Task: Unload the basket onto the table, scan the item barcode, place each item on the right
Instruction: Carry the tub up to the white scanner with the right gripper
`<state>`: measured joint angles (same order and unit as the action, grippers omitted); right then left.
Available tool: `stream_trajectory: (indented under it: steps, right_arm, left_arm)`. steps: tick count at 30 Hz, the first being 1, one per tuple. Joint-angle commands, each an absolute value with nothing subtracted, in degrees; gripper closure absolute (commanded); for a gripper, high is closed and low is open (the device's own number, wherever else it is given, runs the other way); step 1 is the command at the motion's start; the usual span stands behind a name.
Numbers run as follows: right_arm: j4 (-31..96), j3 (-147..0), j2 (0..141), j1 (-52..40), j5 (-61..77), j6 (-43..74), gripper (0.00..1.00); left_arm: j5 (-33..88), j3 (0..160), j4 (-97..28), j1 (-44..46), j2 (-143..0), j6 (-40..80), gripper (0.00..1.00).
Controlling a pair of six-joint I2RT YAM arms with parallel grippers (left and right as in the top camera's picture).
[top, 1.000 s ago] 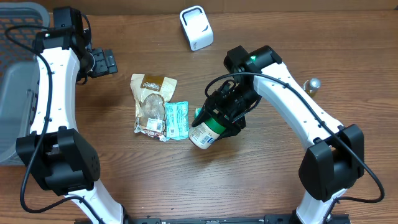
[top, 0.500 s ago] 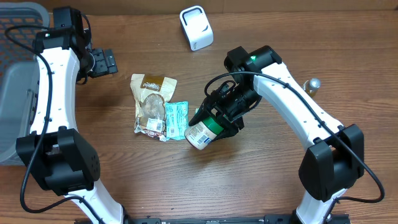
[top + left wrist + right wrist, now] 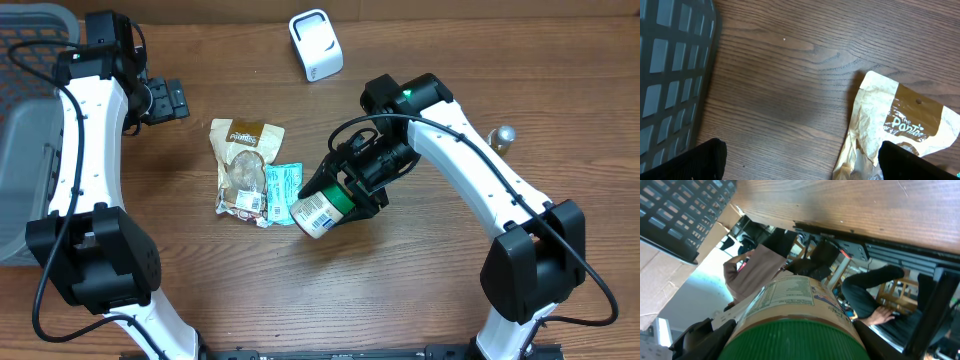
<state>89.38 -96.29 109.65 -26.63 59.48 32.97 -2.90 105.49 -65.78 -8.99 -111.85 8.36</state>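
Two right fingers pinch the green-lidded jar between them; left fingers spread wide.

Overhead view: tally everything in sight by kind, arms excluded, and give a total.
Packets: 2, brown pouch, teal packet
Jars: 1, green-lidded jar
Scanners: 1, white scanner
Baskets: 1, grey basket
Unidentified: 1, silver-topped object
Total: 6

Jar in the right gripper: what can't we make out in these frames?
- Barcode on the jar: overhead, the label print is too small; right wrist, only a text panel shows and the green lid fills the bottom.
- Rest of the snack bag: left wrist, cut off by the right and bottom edges.
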Motion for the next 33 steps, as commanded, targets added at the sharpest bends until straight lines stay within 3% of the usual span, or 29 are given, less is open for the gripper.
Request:
stream_trajectory:
  steps: [1, 3, 5, 7, 9, 12, 15, 17, 21, 27, 33]
  right_arm:
    - [87.20, -97.47, 108.01, -26.61, 59.53, 33.01, 0.66]
    - [85.43, -97.47, 108.01, -26.61, 53.67, 32.99, 0.66]
    - [83.46, -97.47, 108.01, -26.61, 45.67, 32.99, 0.55]
    - [81.17, -97.47, 108.01, -26.61, 35.59, 32.99, 0.51]
    - [79.22, -97.47, 108.01, -26.61, 24.14, 33.01, 0.52]
    - [76.27, -97.47, 108.01, -26.61, 11.29, 32.99, 0.63]
    - [72.36, -97.47, 108.01, -26.59, 3.14, 32.56, 0.61]
    - [68.93, -97.51, 108.01, -26.59, 2.26, 29.71, 0.54]
    - [62.48, -100.27, 108.01, -26.59, 8.51, 17.78, 0.55]
    - [66.57, -115.35, 108.01, -26.61, 9.10, 17.04, 0.55]
    - [62.76, -117.60, 108.42, -26.65, 8.14, 14.70, 0.55]
  left_arm:
    - [-3.40, 106.08, -65.73, -8.60, -111.26, 7.27, 0.00]
    - [-3.40, 106.08, -65.73, -8.60, -111.26, 7.27, 0.01]
    - [-3.40, 106.08, -65.73, -8.60, -111.26, 7.27, 0.01]
    - [-3.40, 106.08, -65.73, -8.60, -111.26, 7.27, 0.01]
    - [-3.40, 106.08, -65.73, -8.60, -111.26, 7.27, 0.00]
    - [-3.40, 106.08, -65.73, -8.60, -111.26, 7.27, 0.00]
    - [-3.40, 106.08, -65.73, -8.60, -111.26, 7.27, 0.00]
    - [-3.40, 106.08, -65.73, -8.60, -111.26, 7.27, 0.01]
    - [-3.40, 106.08, -65.73, -8.60, -111.26, 7.27, 0.00]
    - [-3.40, 106.08, -65.73, -8.60, -111.26, 7.27, 0.00]
    - [-3.40, 106.08, -65.73, -8.60, -111.26, 7.27, 0.01]
